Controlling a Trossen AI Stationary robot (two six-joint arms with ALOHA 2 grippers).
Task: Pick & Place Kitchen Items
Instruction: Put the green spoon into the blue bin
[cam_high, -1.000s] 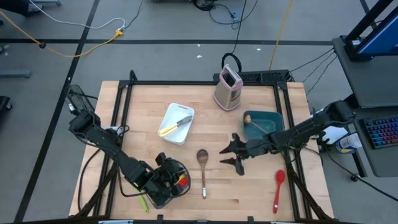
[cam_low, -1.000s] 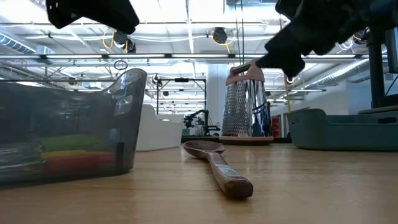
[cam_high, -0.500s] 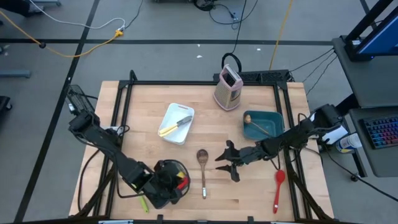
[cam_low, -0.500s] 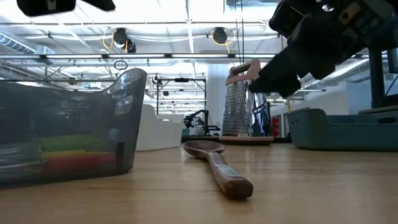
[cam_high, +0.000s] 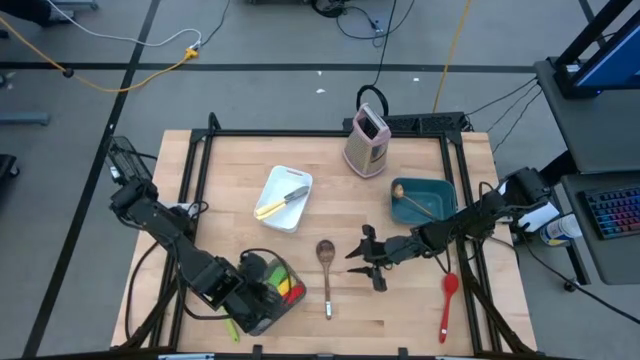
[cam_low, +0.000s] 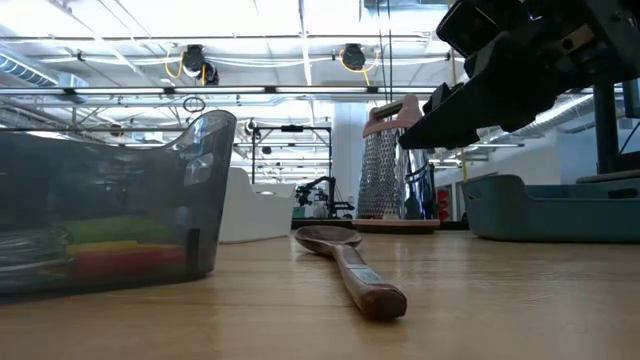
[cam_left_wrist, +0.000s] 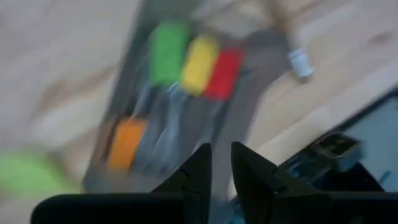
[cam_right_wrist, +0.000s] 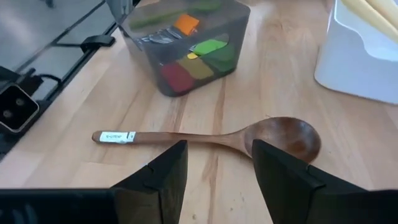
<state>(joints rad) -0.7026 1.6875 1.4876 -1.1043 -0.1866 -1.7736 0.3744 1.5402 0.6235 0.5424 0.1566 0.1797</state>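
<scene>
A brown wooden spoon (cam_high: 326, 272) lies flat on the table, bowl toward the far edge; it also shows in the right wrist view (cam_right_wrist: 217, 138) and the low view (cam_low: 345, 265). My right gripper (cam_high: 364, 262) hangs open and empty just right of it, above the table, fingers pointing at the spoon (cam_right_wrist: 214, 180). A grey pan (cam_high: 272, 293) holds green, yellow, red and orange utensils (cam_left_wrist: 186, 59). My left gripper (cam_high: 246, 301) is nearly shut and empty over the pan's left side (cam_left_wrist: 221, 171). A red spoon (cam_high: 448, 302) lies at the near right. A green spatula (cam_high: 231, 326) lies by the near edge.
A white tray (cam_high: 270, 212) holds a yellow-handled knife (cam_high: 280, 201). A teal bin (cam_high: 436, 190) holds a gold spoon (cam_high: 402, 194). A pink-and-steel box grater (cam_high: 366, 142) stands upright at the far edge. Bare wood lies between the wooden spoon and the red spoon.
My right gripper has gone down toward the table top and the wooden spoon, staying open. My left gripper has drawn back up and toward the left from over the grey pan, uncovering the utensils in it.
</scene>
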